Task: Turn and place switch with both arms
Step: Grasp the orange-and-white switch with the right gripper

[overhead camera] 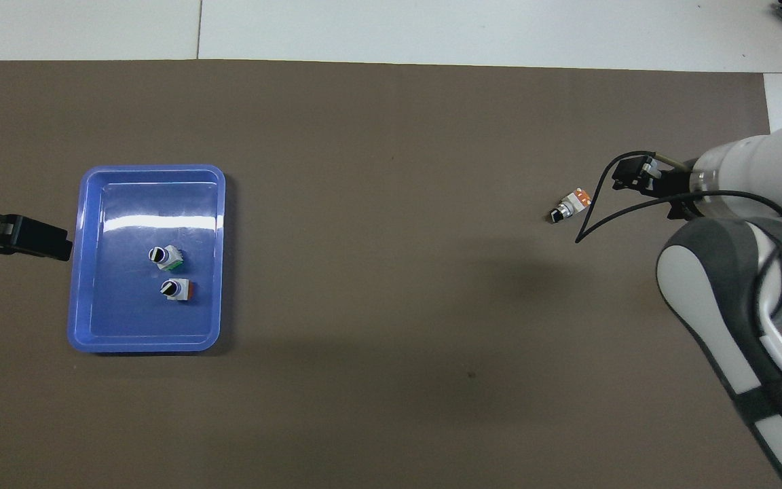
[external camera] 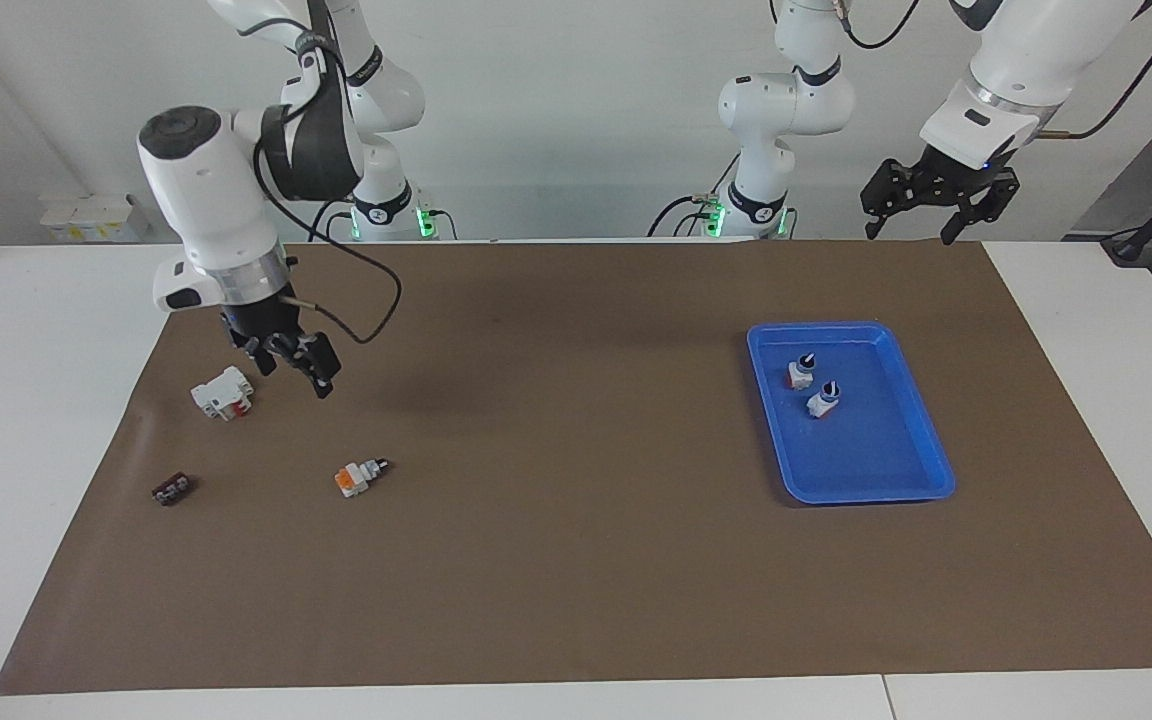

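Note:
The switch (external camera: pixel 360 474) lies on its side on the brown mat (external camera: pixel 576 560) toward the right arm's end of the table, orange block at one end and black knob at the other. The overhead view shows the switch (overhead camera: pixel 569 205) with its knob pointing toward the blue tray. My right gripper (external camera: pixel 294 372) hangs open and empty over the mat beside the white blocky part, apart from the switch. From above, the right gripper (overhead camera: pixel 628 176) sits just beside the switch's orange end. My left gripper (external camera: pixel 910 232) waits open and empty above the mat's edge at the left arm's end.
A blue tray (external camera: pixel 866 493) toward the left arm's end holds two upright selector switches (external camera: pixel 800 372) (external camera: pixel 824 399). A white blocky part with a red patch (external camera: pixel 223 393) and a small dark flat piece (external camera: pixel 172 489) lie near the right arm's end; the right arm hides both from above.

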`<act>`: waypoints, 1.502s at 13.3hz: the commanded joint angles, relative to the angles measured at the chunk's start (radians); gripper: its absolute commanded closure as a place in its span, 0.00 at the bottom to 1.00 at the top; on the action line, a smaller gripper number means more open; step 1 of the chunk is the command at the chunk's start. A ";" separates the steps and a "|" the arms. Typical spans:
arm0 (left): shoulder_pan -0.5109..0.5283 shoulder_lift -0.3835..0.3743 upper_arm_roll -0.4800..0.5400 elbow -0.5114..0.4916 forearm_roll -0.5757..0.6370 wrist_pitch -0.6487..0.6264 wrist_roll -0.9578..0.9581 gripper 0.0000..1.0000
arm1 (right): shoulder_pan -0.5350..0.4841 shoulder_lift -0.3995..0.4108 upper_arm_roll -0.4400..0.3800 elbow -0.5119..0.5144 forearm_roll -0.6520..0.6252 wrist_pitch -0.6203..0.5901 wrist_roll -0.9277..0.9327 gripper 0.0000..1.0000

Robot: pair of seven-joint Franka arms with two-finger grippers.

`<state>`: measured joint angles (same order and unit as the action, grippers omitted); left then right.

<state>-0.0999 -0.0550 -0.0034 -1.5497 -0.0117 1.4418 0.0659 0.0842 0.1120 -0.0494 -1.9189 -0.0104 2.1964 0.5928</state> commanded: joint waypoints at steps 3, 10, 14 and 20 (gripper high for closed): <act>-0.007 -0.025 0.005 -0.026 0.016 0.005 -0.009 0.00 | -0.003 0.225 0.006 -0.025 -0.010 0.282 0.215 0.00; -0.007 -0.025 0.005 -0.026 0.016 0.005 -0.009 0.00 | 0.002 0.285 0.008 -0.038 0.007 0.318 0.263 0.43; -0.007 -0.025 0.005 -0.026 0.016 0.005 -0.009 0.00 | 0.005 0.285 0.013 -0.034 0.009 0.304 0.236 1.00; -0.007 -0.025 0.005 -0.026 0.016 0.006 -0.011 0.00 | 0.008 0.253 0.049 0.081 0.205 0.108 0.242 1.00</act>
<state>-0.0999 -0.0550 -0.0034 -1.5498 -0.0117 1.4419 0.0659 0.0958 0.3901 -0.0118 -1.8879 0.1143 2.3892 0.8351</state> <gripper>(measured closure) 0.000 0.590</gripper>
